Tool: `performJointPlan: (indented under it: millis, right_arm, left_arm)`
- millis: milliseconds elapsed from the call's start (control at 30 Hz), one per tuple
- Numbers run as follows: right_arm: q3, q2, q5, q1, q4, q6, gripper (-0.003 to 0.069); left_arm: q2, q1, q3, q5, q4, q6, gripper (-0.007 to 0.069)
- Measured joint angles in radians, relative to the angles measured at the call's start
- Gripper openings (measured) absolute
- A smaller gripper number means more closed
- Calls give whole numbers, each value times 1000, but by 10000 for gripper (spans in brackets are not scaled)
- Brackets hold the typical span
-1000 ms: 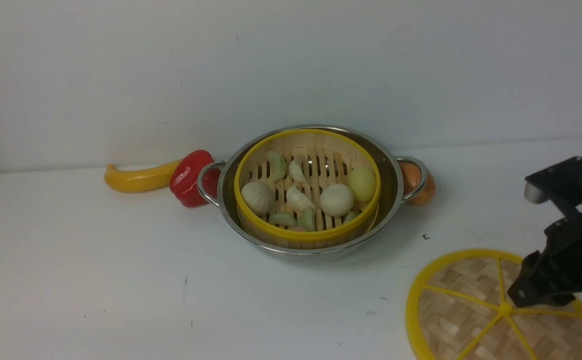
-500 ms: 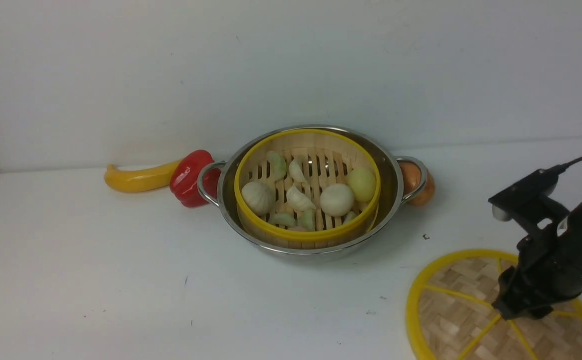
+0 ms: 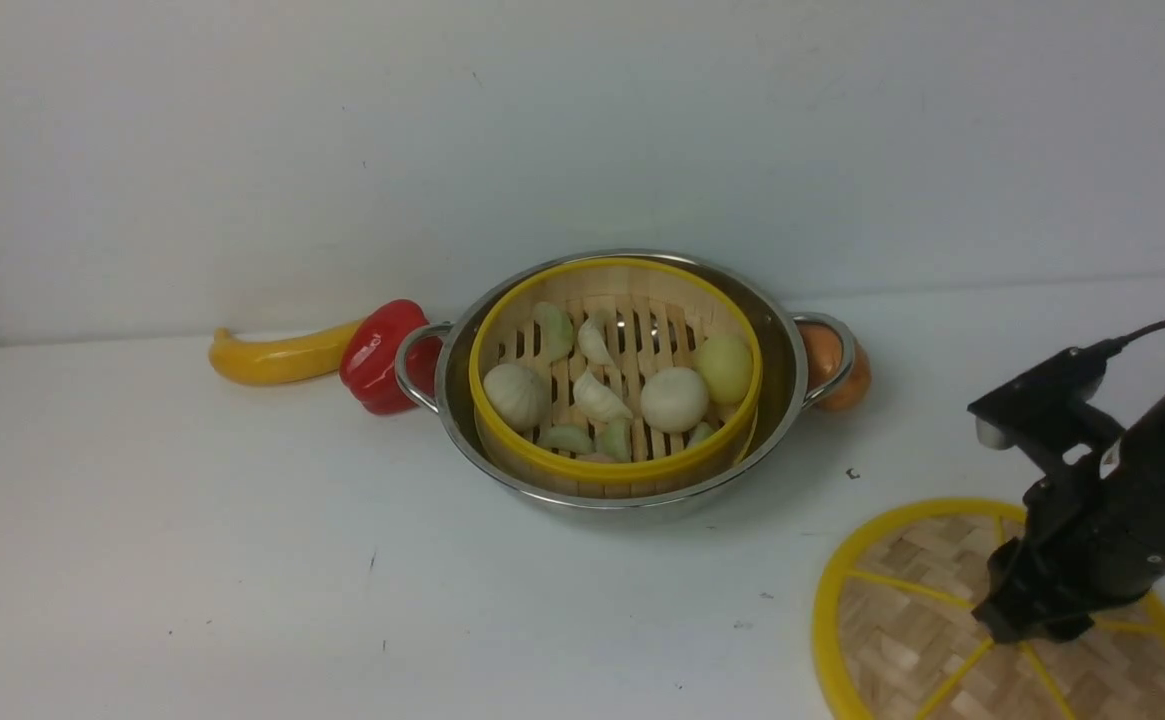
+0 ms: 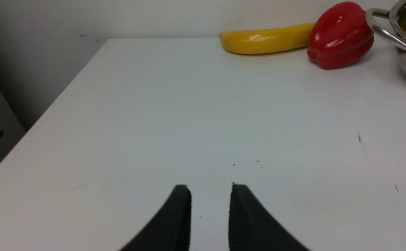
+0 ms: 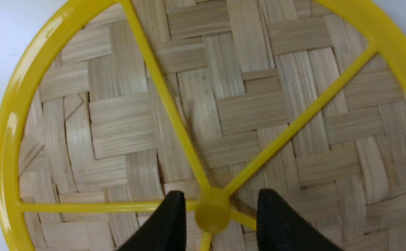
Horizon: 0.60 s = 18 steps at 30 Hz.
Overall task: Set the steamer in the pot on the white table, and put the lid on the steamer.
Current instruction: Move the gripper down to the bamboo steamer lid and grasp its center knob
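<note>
The steamer (image 3: 614, 470), with pale dumplings and buns on its slatted floor, sits inside the steel pot (image 3: 787, 350) at the back middle of the white table (image 3: 192, 550). The lid (image 3: 902, 590) lies flat on the table at the front right. My right gripper (image 3: 1027, 630) hangs low over its centre. In the right wrist view this gripper (image 5: 220, 191) is open, its black fingers standing on either side of the yellow centre knob (image 5: 212, 211). My left gripper (image 4: 209, 186) hovers over bare table, open with nothing between its fingers; the front view does not show it.
A red pepper (image 3: 382, 350) and a yellow banana-shaped toy (image 3: 277, 360) lie left of the pot, by its loop handle (image 4: 391, 31). An orange round thing (image 3: 847, 385) sits behind the right handle. The wall rises just behind the pot.
My right gripper has come down over the middle of the lid. Pot, steamer and lid have not moved.
</note>
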Motion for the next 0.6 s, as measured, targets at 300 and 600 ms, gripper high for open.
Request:
performJointPlan:
  millis: [300, 600]
  right_arm:
    - [-5, 17, -6, 0, 6, -5, 142]
    - [-110, -24, 162, 0, -40, 2, 143]
  left_arm:
    - [0, 0, 0, 0, 0, 0, 157]
    - [0, 0, 0, 0, 1, 0, 157]
